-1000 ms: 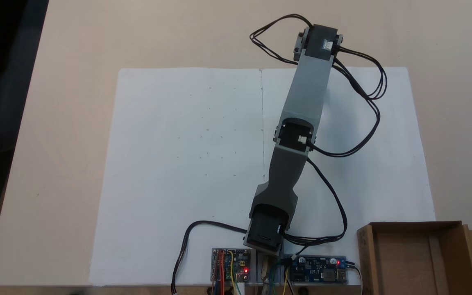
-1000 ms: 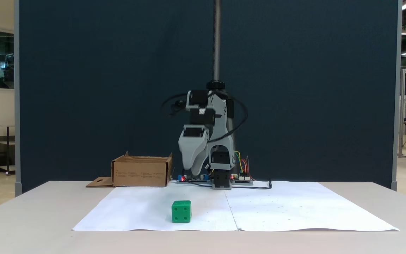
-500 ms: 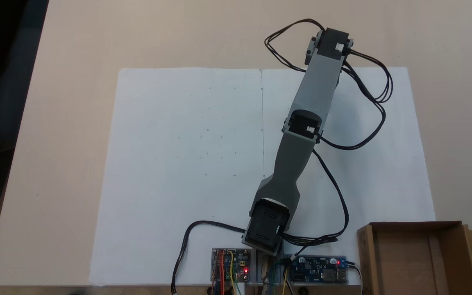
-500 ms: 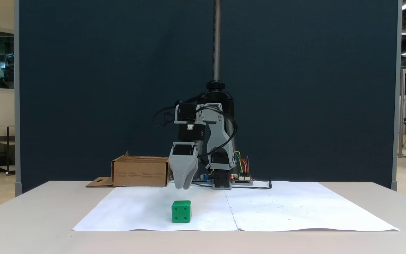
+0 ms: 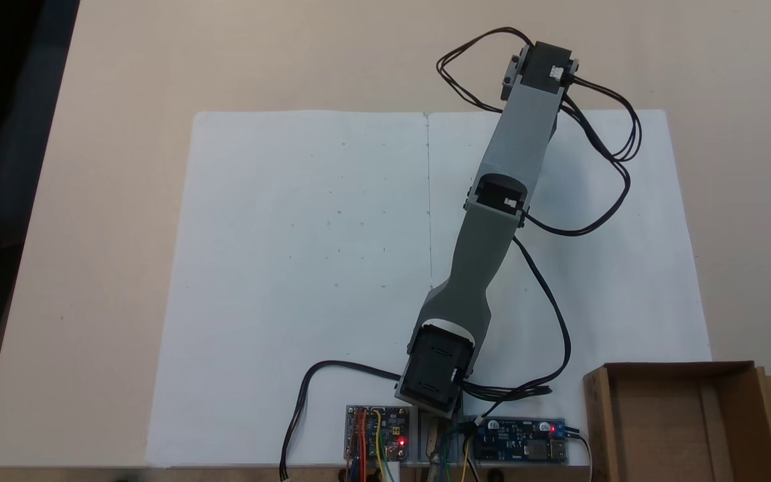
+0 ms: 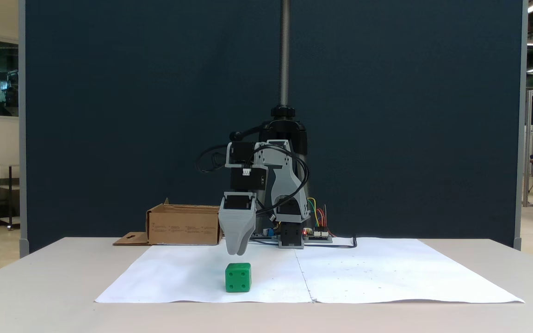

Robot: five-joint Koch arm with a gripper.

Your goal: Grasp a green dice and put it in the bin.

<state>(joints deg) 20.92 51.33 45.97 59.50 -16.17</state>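
While the green dice [image 6: 238,277] sits untouched near the front edge of the white paper sheet [image 6: 368,277], four pips facing the room, the gripper [image 6: 237,250] hangs just above it, tips pointing down and not yet touching. From the front view the two jaws seem to lie one behind the other, so I cannot tell whether they are spread or pressed together. Compared with a second ago the arm [image 5: 502,194] has reached out and dropped a good deal lower, from folded high by its base to poised over the cube, so I judge the approach nearly finished and the grasp next. Farther back, left of the arm's base in the front view, the bin [image 6: 185,225] stands empty, well apart from the dice
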